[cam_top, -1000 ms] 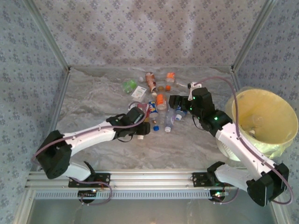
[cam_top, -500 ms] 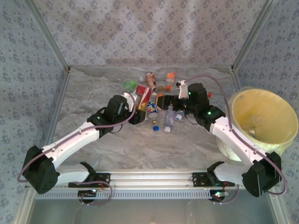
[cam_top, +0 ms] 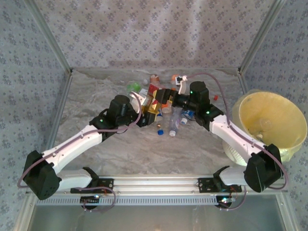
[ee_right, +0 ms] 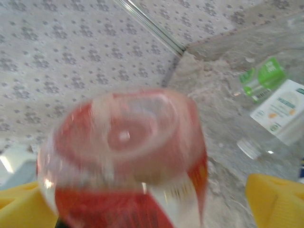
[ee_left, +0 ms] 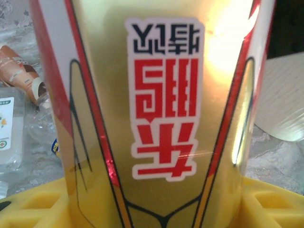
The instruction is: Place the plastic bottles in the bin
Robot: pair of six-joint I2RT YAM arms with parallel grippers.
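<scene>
My left gripper [cam_top: 148, 109] is shut on a gold-labelled bottle [ee_left: 161, 109] with red characters and red stripes, its yellow fingers [ee_left: 33, 204] at both sides. Just right of it, my right gripper [cam_top: 167, 98] is open around a red-labelled clear bottle [ee_right: 128, 156], seen bottom-first and blurred. Both grippers meet over the pile of plastic bottles at the table's far middle. A clear blue-labelled bottle [cam_top: 174, 122] and a green one [cam_top: 133, 87] lie there. The bin [cam_top: 274, 115], white with a yellow bag, stands at the far right.
A green-labelled bottle [ee_right: 261, 78] and a white-labelled one [ee_right: 280, 111] lie beyond the right gripper. A brown-labelled bottle [ee_left: 21, 71] lies beyond the left gripper. A blue cap [cam_top: 160, 131] sits on a clear bottle's neck. Patterned walls close in three sides.
The left gripper rose above the pile and now holds the gold-labelled bottle. The right gripper moved left and is still open around the red-labelled bottle.
</scene>
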